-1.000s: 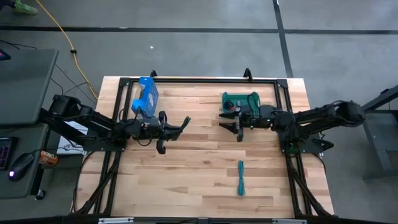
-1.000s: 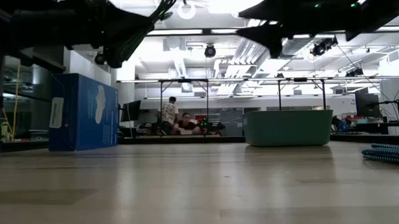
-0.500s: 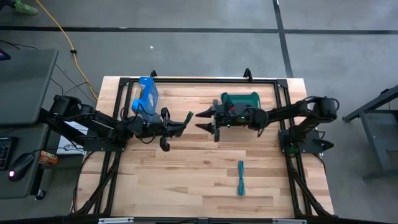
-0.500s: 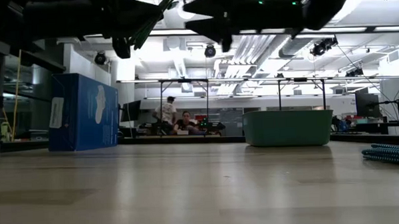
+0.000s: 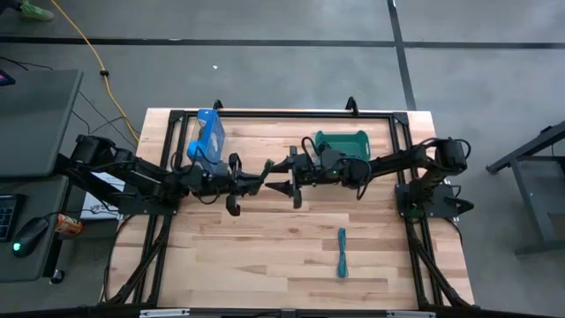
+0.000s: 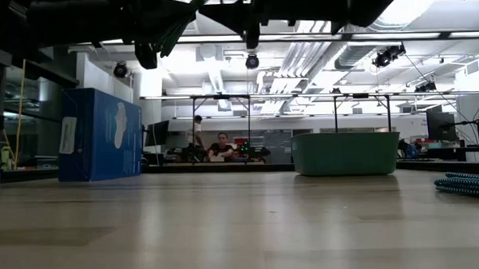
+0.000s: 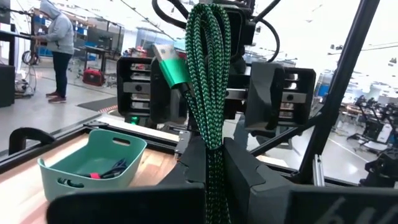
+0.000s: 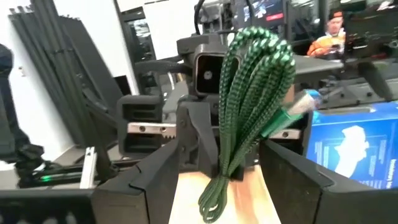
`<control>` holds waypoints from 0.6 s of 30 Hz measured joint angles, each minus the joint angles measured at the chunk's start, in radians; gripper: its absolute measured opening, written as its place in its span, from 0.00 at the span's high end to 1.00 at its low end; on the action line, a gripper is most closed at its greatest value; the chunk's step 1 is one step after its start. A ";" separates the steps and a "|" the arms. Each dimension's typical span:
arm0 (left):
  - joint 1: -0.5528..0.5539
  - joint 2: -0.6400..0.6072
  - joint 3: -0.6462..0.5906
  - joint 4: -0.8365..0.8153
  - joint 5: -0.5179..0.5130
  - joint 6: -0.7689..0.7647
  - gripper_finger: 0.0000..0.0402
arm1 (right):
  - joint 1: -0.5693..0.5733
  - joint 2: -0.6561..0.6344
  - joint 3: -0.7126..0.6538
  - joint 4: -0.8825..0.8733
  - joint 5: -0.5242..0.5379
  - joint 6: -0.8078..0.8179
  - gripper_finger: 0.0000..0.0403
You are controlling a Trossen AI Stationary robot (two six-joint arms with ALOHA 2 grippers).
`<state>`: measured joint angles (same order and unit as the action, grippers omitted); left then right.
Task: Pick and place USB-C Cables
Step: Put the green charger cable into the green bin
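My left gripper (image 5: 252, 179) is above the middle of the table, shut on a green cable bundle (image 5: 265, 168). Facing it, my right gripper (image 5: 275, 175) is open. Its two fingers stand on either side of the bundle (image 8: 249, 106) without touching it. The bundle's green plug (image 7: 171, 65) sticks out sideways. A teal cable bundle (image 5: 342, 252) lies flat on the table near its right near part, also in the low view (image 6: 469, 184). Dark and red cables lie inside the teal bin (image 7: 93, 162). My left gripper pinches the green cable bundle between its two fingers (image 7: 245, 165), around the several strands of its lower part (image 7: 214, 155). The fingers come level from the table's left and lie across the bundle. The bundle is lifted clear of the table, its long looped part (image 7: 208, 37) standing beyond the fingertips.
The teal bin (image 5: 342, 141) stands at the far right of the table, just behind my right arm. The large blue box (image 5: 209, 137) stands upright at the far left, behind my left arm. A black frame runs round the table (image 5: 265, 247).
My right gripper has swung from beside the teal bin toward the table's left, staying open, and now stands with its fingers around the green cable bundle held by my left gripper.
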<state>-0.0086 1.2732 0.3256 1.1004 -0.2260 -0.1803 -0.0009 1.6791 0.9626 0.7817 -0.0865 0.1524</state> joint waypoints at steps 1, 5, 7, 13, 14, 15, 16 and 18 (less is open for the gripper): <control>0.000 0.000 0.000 0.001 0.001 -0.005 0.99 | 0.006 0.000 0.004 -0.001 0.014 -0.001 0.48; 0.000 0.000 0.000 0.003 0.006 -0.019 0.99 | 0.020 0.000 0.007 0.003 0.065 -0.003 0.48; 0.002 0.000 0.000 0.003 0.016 -0.020 0.99 | 0.025 0.000 0.007 0.006 0.111 -0.004 0.48; 0.001 0.000 0.006 -0.002 0.060 -0.037 0.99 | 0.022 -0.002 0.008 0.025 0.146 -0.004 0.48; 0.001 0.000 0.009 -0.001 0.067 -0.037 0.99 | 0.023 -0.002 0.008 0.028 0.146 -0.004 0.48; -0.001 0.000 0.012 0.000 0.076 -0.037 0.99 | 0.023 -0.002 0.008 0.028 0.146 -0.003 0.48; -0.002 0.000 0.013 0.001 0.082 -0.037 0.99 | 0.024 -0.002 0.008 0.029 0.142 -0.002 0.48; -0.009 0.000 0.016 0.000 0.087 -0.037 0.99 | 0.024 -0.002 0.008 0.029 0.140 0.002 0.48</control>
<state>-0.0171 1.2736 0.3414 1.1000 -0.1389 -0.2170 0.0236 1.6775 0.9710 0.8104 0.0540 0.1539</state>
